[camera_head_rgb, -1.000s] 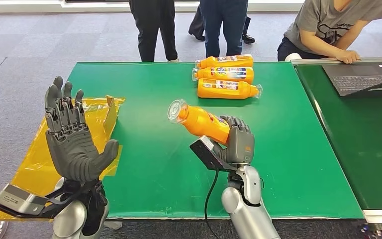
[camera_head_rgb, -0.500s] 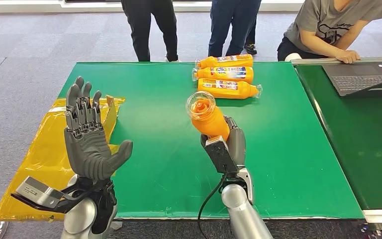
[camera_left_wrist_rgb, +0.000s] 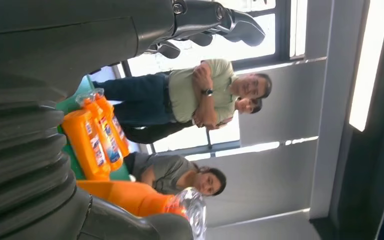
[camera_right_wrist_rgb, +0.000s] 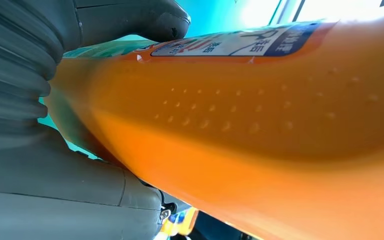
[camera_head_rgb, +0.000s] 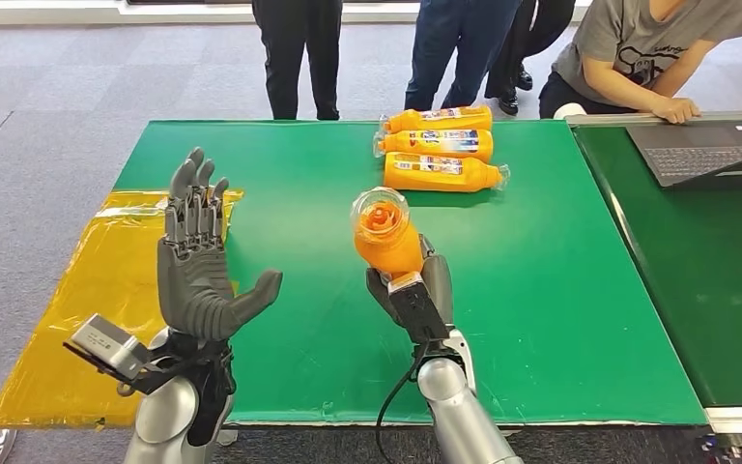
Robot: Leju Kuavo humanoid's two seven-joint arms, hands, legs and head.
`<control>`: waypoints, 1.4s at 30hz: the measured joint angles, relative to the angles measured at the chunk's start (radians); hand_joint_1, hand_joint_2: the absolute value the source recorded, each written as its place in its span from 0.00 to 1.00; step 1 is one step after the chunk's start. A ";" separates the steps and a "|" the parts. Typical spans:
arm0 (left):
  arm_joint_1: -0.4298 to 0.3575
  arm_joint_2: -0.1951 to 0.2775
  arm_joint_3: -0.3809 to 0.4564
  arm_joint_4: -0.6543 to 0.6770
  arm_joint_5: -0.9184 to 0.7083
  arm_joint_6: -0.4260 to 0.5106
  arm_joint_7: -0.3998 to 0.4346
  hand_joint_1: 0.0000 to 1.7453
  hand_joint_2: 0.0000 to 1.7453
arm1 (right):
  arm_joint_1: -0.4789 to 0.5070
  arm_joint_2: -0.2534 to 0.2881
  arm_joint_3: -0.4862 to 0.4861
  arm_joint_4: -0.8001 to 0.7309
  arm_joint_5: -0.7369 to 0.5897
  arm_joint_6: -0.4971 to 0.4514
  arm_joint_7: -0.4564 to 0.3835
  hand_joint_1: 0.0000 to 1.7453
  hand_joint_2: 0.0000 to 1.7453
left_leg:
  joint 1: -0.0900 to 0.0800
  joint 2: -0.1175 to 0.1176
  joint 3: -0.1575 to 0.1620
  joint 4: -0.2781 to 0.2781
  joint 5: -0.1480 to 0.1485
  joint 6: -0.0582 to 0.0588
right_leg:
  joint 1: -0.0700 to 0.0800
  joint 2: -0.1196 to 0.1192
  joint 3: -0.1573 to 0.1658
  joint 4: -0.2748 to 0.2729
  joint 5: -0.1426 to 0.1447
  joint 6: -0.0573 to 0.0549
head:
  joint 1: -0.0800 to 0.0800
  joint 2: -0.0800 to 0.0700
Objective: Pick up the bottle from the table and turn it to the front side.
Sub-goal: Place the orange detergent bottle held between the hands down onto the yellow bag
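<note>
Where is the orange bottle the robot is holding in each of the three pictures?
Head view: the held bottle is mid-picture, above the green table, gripped by the right hand, clear cap toward the camera.
Left wrist view: the bottle lies along the lower edge, cap pointing right.
Right wrist view: its orange body spans most of the picture.
Shared landmark: the three lying bottles, in the head and left wrist views.
</note>
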 joint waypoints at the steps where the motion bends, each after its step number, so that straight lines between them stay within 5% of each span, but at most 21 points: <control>1: -0.006 0.001 0.000 0.011 -0.003 -0.011 0.006 0.00 1.00 | -0.002 0.001 0.003 0.007 -0.002 0.000 0.000 1.00 1.00 | 0.000 0.000 0.000 0.000 0.000 0.000 | 0.000 0.000 0.000 0.000 0.000 0.000 | 0.000 0.000; 17: -0.031 0.012 -0.001 0.077 -0.006 -0.032 0.013 0.00 1.00 | -0.016 0.004 0.020 0.054 -0.007 -0.001 -0.001 1.00 1.00 | 0.000 0.000 0.000 0.000 0.000 0.000 | 0.000 0.000 0.000 0.000 0.000 0.000 | 0.000 0.000; 26: -0.059 0.024 -0.008 0.152 0.011 -0.179 0.051 0.00 1.00 | -0.019 0.005 0.030 0.070 -0.016 0.000 0.002 1.00 1.00 | 0.000 0.000 0.000 0.000 0.000 0.000 | 0.000 0.000 0.000 0.000 0.000 0.000 | 0.000 0.000; 42: -0.193 0.024 -0.093 0.392 -0.025 -0.261 0.058 0.00 1.00 | -0.033 0.010 0.045 0.136 -0.011 -0.003 0.006 1.00 1.00 | 0.000 0.000 0.000 0.000 0.000 0.000 | 0.000 0.000 -0.001 0.000 0.000 0.000 | 0.000 0.000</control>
